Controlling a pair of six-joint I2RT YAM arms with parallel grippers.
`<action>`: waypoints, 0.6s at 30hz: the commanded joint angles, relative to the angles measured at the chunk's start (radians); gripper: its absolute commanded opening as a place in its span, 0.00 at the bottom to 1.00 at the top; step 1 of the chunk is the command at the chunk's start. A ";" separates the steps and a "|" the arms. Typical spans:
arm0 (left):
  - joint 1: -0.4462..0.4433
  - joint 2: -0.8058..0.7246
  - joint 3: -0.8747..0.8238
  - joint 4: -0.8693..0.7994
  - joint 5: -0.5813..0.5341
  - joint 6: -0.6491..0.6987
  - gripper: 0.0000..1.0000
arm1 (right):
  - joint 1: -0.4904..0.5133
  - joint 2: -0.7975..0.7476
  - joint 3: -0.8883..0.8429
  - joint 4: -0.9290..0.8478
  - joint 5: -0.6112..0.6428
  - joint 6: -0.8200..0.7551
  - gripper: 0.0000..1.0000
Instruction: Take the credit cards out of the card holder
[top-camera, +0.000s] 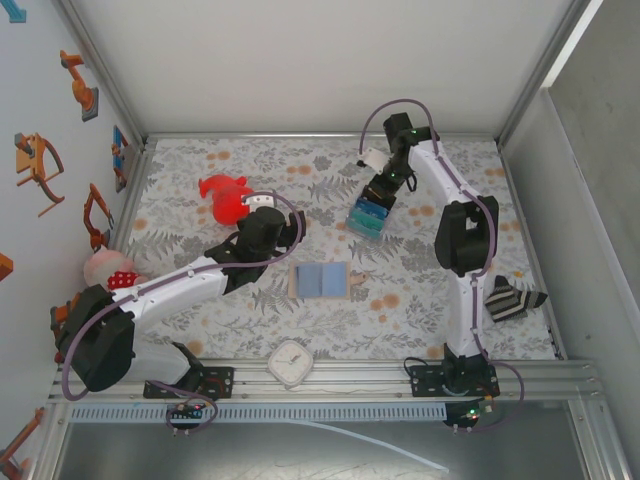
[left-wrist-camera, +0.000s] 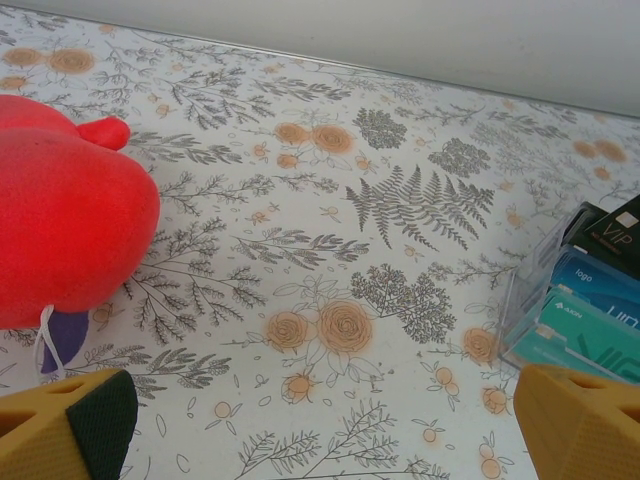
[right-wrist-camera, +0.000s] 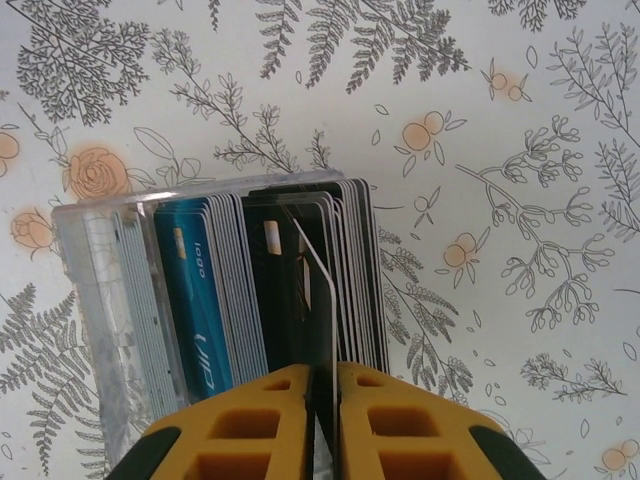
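Steadiness counts: right pincer (right-wrist-camera: 322, 385), nipped shut on one thin grey-edged card (right-wrist-camera: 326, 320) among the blue and dark credit cards (right-wrist-camera: 200, 290) standing in the clear plastic card holder (right-wrist-camera: 85, 280) on the floral tabletop (right-wrist-camera: 500, 150), should probably pull straight out, sparing neighbours.

The left arm (top-camera: 180, 285) stretches from the near left toward the middle, and the left gripper (left-wrist-camera: 320, 435) is spread wide. The right arm (top-camera: 462, 235) reaches far, then bends left. The right gripper (top-camera: 384, 192) points down, its fingers (right-wrist-camera: 270, 425) pinched on a card (right-wrist-camera: 322, 290).
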 joint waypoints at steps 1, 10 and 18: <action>0.007 0.004 0.008 0.015 0.007 0.005 0.97 | -0.006 0.017 0.028 -0.018 0.020 0.002 0.16; 0.007 0.004 0.008 0.013 0.007 0.002 0.97 | -0.005 0.007 0.030 -0.015 0.011 0.014 0.19; 0.010 -0.014 0.006 0.009 -0.012 -0.009 0.97 | -0.005 -0.050 0.036 -0.005 -0.006 0.091 0.22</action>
